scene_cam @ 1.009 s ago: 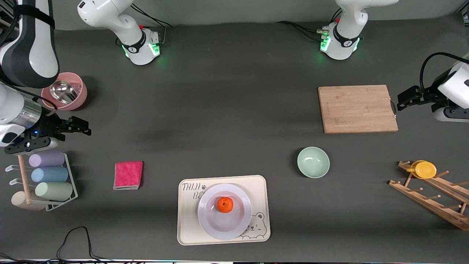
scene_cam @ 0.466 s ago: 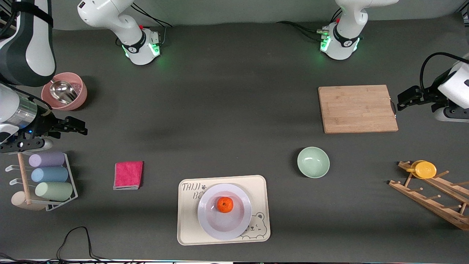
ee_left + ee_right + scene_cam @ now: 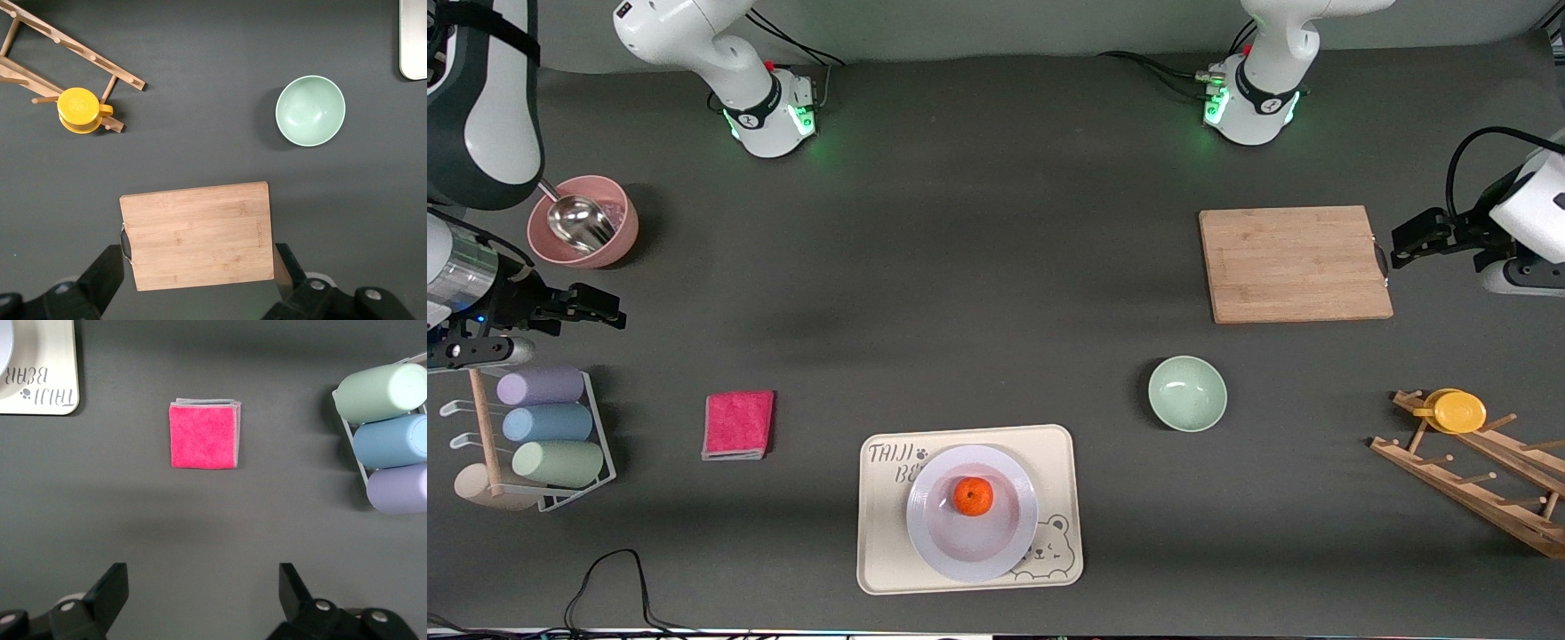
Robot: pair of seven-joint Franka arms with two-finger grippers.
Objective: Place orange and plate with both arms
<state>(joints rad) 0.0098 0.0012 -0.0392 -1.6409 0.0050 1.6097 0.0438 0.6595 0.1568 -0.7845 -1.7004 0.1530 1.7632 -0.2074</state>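
Dark table, orange in plate on tray, left gripper and right gripper both wide, empty

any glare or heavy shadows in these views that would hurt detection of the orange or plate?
Front view: orange crisp, plate has mild sheen, soft shadows, green base-light glow on the table. Left wrist view: bowl casts a soft shadow. Right wrist view: even light, pink cloth sharp.

open tabletop above plate, unobstructed
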